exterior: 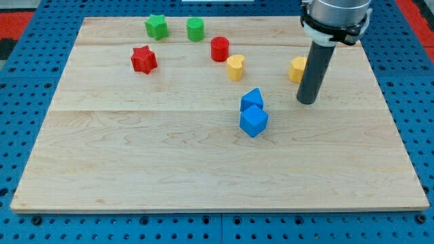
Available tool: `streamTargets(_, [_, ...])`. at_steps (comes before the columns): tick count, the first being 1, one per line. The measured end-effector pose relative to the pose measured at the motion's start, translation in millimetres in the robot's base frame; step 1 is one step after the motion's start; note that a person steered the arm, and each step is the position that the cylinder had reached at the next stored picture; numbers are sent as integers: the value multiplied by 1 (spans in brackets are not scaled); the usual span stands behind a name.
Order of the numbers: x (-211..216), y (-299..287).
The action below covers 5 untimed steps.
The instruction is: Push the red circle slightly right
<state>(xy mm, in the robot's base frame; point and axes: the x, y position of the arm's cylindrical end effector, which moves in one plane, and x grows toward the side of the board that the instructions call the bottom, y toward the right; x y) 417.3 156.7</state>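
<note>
The red circle is a short red cylinder near the top middle of the wooden board. A yellow heart sits just below and to its right, almost touching it. My tip rests on the board well to the right of the red circle and lower in the view, apart from it. A yellow block stands just left of the rod, partly hidden by it.
A green star and a green cylinder stand at the top left of the red circle. A red star lies to the left. Two blue blocks sit together at the board's middle.
</note>
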Motion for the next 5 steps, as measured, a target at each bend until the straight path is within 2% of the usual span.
streamTargets(2, [-6, 9])
streamTargets(3, [-11, -38])
streamTargets(5, [-15, -180])
